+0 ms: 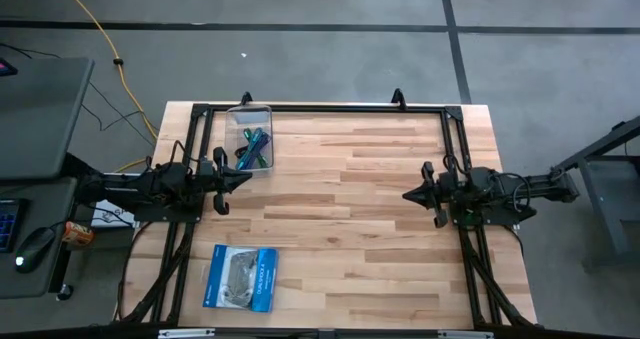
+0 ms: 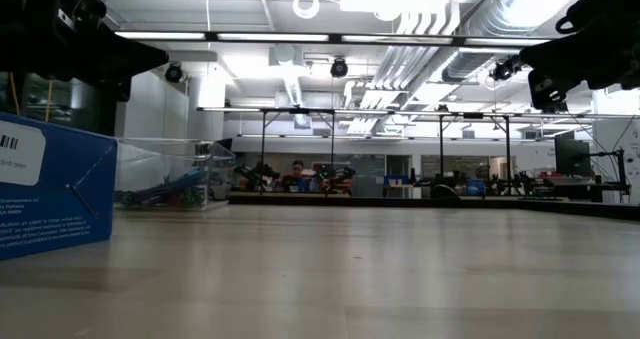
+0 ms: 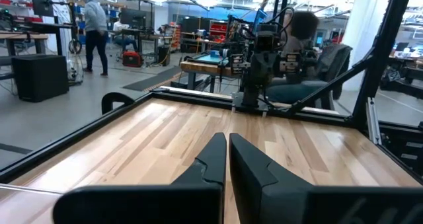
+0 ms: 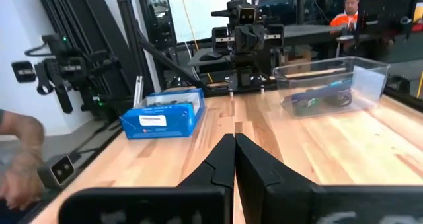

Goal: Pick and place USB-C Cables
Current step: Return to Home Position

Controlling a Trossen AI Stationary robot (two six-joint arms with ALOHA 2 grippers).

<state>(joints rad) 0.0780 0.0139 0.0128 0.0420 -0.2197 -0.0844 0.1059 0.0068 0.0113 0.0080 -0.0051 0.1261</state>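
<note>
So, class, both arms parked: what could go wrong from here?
The clear plastic bin holding the coiled cables stands close to the left gripper, near the far edge of the wooden table; a swing might knock it off. A person's hand shows beside the table in the right wrist view; the right gripper might strike it.

Robotics lab in an open industrial hall: exposed ceiling ducts (image 2: 470,19), rows of distant benches (image 2: 300,191) with arm rigs, taped concrete floor (image 1: 330,59).

Cables (image 2: 166,191), seemingly, inside clear bin (image 2: 216,167)
</note>
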